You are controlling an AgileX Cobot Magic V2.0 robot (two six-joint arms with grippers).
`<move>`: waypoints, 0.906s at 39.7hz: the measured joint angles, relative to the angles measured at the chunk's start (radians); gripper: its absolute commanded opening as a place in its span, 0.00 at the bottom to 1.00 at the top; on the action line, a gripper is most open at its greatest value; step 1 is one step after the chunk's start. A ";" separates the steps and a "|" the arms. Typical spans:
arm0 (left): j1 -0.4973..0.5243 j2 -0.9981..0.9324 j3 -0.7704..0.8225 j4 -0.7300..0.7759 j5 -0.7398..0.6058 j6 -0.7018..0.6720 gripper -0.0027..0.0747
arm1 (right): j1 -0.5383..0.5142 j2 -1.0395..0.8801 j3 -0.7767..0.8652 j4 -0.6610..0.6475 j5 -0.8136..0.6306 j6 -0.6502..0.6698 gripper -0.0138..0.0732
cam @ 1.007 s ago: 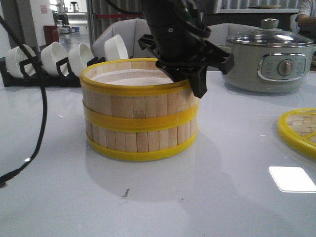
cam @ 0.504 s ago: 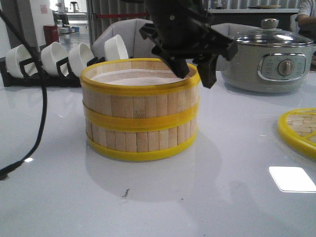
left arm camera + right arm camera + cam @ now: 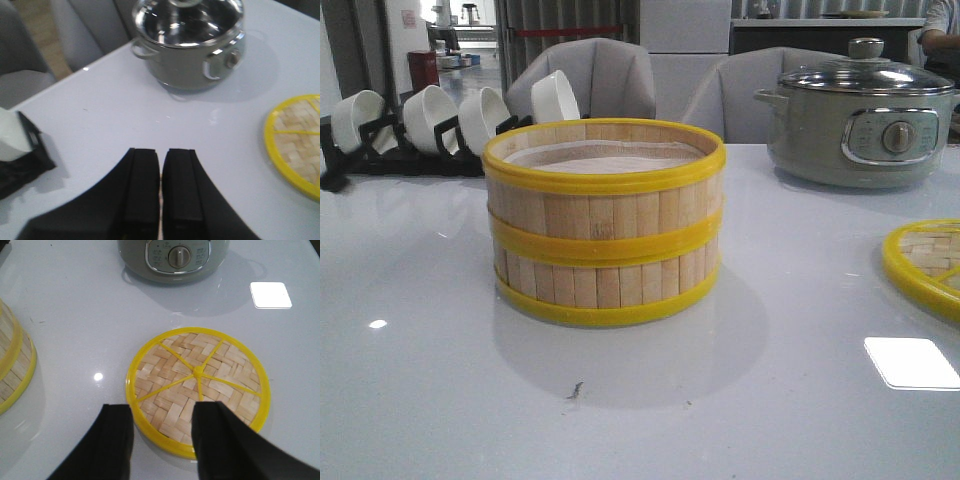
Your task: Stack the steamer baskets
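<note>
A glossy white table [image 3: 440, 400] fills the front view, and at its middle two bamboo steamer baskets [image 3: 604, 220] stand stacked one squarely on the other, their slatted walls banded by bright yellow rims at top, joint and base, with a pale liner [image 3: 605, 158] showing inside the upper ring. Behind and to the right of the stack, well apart from it, sits a grey electric pot [image 3: 865, 125] with a glass lid and a round dial on its front panel. Along the far left edge, a black rack [image 3: 395, 158] holds a row of white ceramic bowls [image 3: 430, 115] tipped on their sides, and two grey chairs [image 3: 585, 75] stand beyond the table. The woven, yellow-rimmed steamer lid [image 3: 198, 390] lies flat on the table to the right of the stack, only its edge entering the front view. The right gripper [image 3: 162, 440] hovers over the near rim of that lid with its black fingers spread wide, holding nothing. The left gripper [image 3: 160, 195] hangs above bare table with its two fingers pressed nearly together and nothing between them, the pot and part of the lid visible beyond it. Neither arm appears in the front view.
</note>
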State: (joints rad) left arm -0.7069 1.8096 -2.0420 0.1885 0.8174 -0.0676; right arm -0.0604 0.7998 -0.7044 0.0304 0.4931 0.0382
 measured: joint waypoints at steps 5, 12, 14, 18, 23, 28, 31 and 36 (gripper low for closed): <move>0.107 -0.080 0.004 0.019 0.042 -0.019 0.15 | 0.000 0.000 0.000 0.000 0.000 0.000 0.61; 0.289 -0.227 0.074 0.023 0.075 -0.046 0.15 | 0.000 0.000 0.000 0.000 0.000 0.000 0.61; 0.345 -0.273 0.112 0.023 0.076 -0.050 0.15 | 0.000 0.000 0.000 0.000 0.000 0.000 0.61; 0.433 -0.382 0.222 0.016 0.056 -0.058 0.15 | 0.000 0.000 0.000 0.000 0.000 0.000 0.61; 0.518 -0.543 0.389 0.007 -0.012 -0.083 0.15 | 0.000 0.000 0.000 0.000 0.000 0.000 0.61; 0.551 -0.707 0.598 0.003 -0.086 -0.099 0.15 | 0.000 0.000 0.000 0.000 0.000 0.000 0.61; 0.553 -0.802 0.727 -0.005 -0.131 -0.103 0.15 | 0.000 0.000 0.000 0.000 0.000 0.000 0.61; 0.553 -0.939 0.932 -0.012 -0.197 -0.104 0.15 | 0.000 0.000 0.000 0.000 0.000 0.000 0.61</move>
State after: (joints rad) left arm -0.1535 0.8708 -1.1097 0.1763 0.6208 -0.1717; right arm -0.0604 0.7998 -0.7044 0.0304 0.4931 0.0382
